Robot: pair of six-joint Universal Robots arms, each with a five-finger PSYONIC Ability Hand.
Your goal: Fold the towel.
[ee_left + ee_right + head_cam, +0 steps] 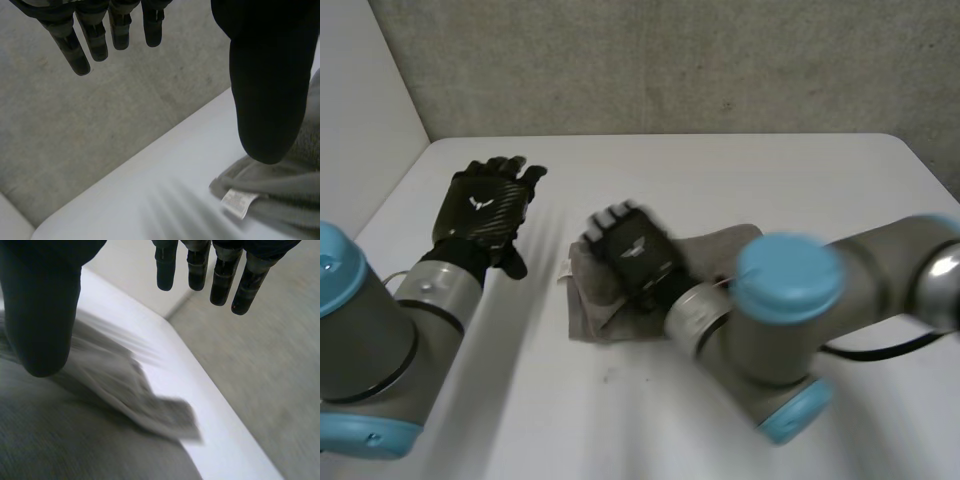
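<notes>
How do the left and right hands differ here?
The left hand is over bare table, beside the towel; the right hand is over the towel. The left hand is near the table's edge, the right hand mid-table. Both are open, gripping nothing.

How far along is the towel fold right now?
The towel lies only partly folded at mid-table, its left part folded over and rumpled, its right part still stretched out under the right arm, its label at one corner. Nothing is gripped: the right hand is open over the towel, the left hand open beside it, apart from the cloth. Left, probably: squaring the uneven edges, perhaps one more fold.
</notes>
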